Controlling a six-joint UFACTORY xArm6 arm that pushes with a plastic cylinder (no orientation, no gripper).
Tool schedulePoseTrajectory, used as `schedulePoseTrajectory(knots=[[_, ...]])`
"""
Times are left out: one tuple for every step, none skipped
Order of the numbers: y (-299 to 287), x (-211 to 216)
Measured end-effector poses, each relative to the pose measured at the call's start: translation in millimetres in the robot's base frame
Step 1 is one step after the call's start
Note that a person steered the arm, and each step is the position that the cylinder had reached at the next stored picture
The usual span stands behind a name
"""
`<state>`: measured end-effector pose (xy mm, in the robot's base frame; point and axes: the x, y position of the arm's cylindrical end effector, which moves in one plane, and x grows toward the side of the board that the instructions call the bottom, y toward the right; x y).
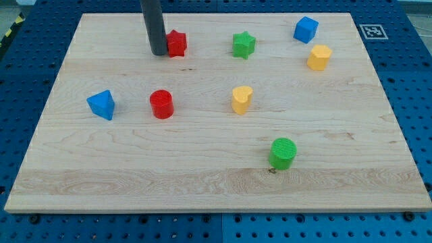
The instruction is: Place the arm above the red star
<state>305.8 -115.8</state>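
The red star [177, 43] lies on the wooden board [216, 182] near the view's top, left of centre. My tip [159, 52] is the lower end of the dark rod that comes down from the view's top edge. It stands right at the star's left side, touching or nearly touching it; I cannot tell which.
A red cylinder [161, 104] and a blue triangular block [101, 104] lie below the star. A green star [243, 45], a blue cube [305, 30] and a yellow hexagonal block [319, 57] lie to the right. A yellow heart-like block [241, 99] and a green cylinder [283, 153] lie lower.
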Motion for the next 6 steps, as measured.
schedulePoseTrajectory(knots=[[11,-3],[32,-3],[33,-1],[8,17],[-1,-10],[-4,-66]])
